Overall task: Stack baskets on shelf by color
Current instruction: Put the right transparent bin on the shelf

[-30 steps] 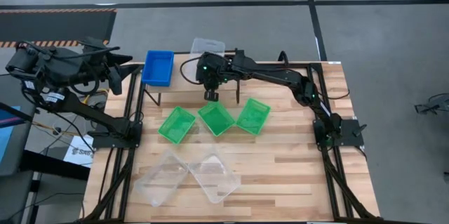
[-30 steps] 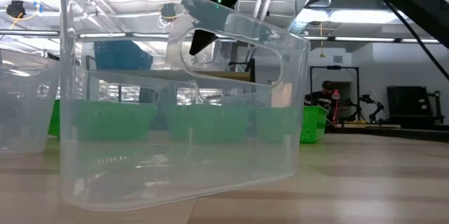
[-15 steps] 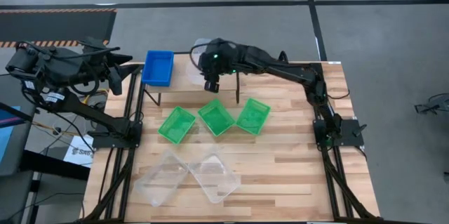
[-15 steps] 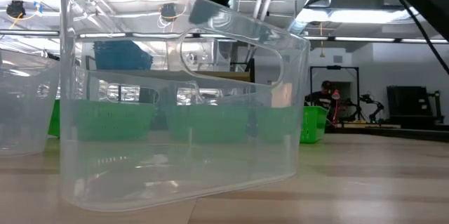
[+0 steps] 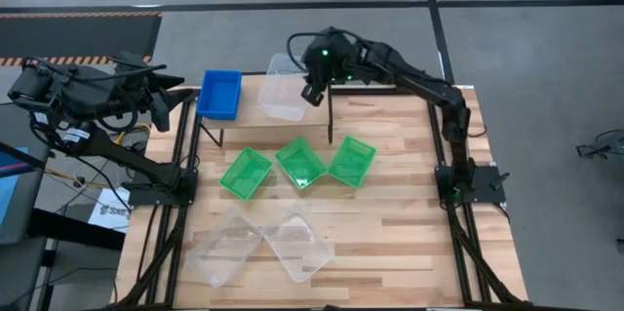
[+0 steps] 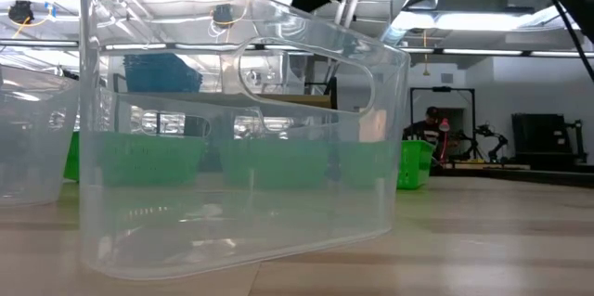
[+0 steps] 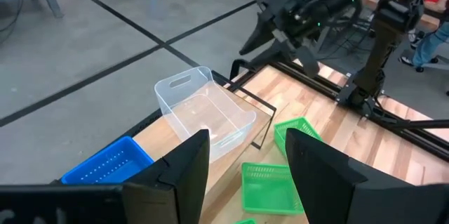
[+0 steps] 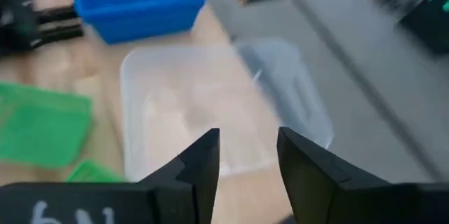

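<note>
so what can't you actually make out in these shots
- Blue basket on the shelf: the high view doesn't show whether it is one basket or a stack.
- Green baskets: in the low view, blurred behind the clear basket that fills the frame.
- Right gripper: its wrist view is motion-blurred, so its height above the clear basket on the shelf is unclear.
- Left gripper: parked off the table's side.

The shelf [image 5: 312,106] stands at the table's [image 5: 409,233] twelve o'clock edge. On it, one basket [image 5: 219,94] sits toward nine o'clock and another basket [image 5: 284,98] just beside it toward three. Three baskets [image 5: 300,163] lie in a row at the table's middle. Two more baskets [image 5: 263,243] lie toward seven o'clock, touching each other.
</note>
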Controlling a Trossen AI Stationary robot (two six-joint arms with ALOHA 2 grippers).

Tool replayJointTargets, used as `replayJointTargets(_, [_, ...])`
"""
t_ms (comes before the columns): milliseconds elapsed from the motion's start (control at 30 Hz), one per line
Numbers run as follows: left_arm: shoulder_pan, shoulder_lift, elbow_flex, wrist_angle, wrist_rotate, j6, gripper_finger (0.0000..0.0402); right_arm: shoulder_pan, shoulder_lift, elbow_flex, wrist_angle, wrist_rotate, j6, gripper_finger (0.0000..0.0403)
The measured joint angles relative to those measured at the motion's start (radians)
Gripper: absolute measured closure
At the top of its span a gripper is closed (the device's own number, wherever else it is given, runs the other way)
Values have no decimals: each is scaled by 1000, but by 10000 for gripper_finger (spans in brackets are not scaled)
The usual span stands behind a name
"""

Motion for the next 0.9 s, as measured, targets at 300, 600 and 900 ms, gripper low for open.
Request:
replayJointTargets(300, [0,-6,0,-3,-1,-1,226,-45,-3,2,-205,-77,26,243])
replayJointTargets(600, [0,-13,0,-4,-11,31,226,-81,17,-179,-63,-84,24,244])
replayJointTargets(900, [0,-21,0,-5,-39,32,226,-104,89,-234,147,-100,30,244])
